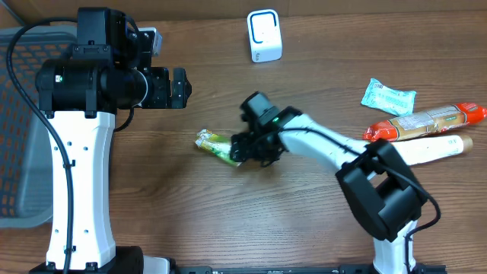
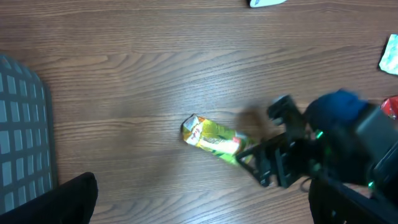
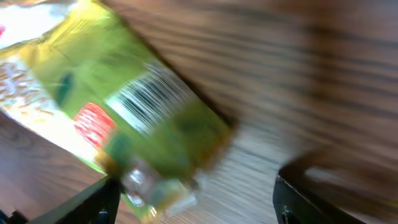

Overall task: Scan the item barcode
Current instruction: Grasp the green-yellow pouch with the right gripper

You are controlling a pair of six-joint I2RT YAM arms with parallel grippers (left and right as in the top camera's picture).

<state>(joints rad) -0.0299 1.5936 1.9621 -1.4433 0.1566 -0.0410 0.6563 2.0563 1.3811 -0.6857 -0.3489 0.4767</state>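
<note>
While the green packet (image 1: 215, 144) lies flat on the table (image 1: 228, 228), near its middle, you can take it that the scan itself is not done. Your right claw (image 1: 240, 152) is down at the packet's near end. In the right wrist view its fingers (image 3: 93, 199) stand well apart, with the crimped end of the packet partly between them and closer to one finger. That view is blurred, so you cannot tell whether that finger touches the wrapper, but the claw has no hold on it. The barcode (image 3: 149, 102) faces up and is plain to see, which helps you.

By my judgement, what is left is nearly everything: gripping the packet, lifting it, and bringing the barcode before the white box (image 1: 264, 36) at the far edge, which looks to be the scanner.

Your left claw (image 1: 179, 87) hangs above the table to the left, spread wide and holding nothing. A grey mesh basket (image 1: 15, 175) sits at the far left. Well off to the right lie a teal sachet (image 1: 388, 97), a long orange-ended roll (image 1: 426, 122) and a white tube (image 1: 430, 150). None of these lies between the packet and the white box, so the way looks free. The left arm is the nearest thing to mind.
</note>
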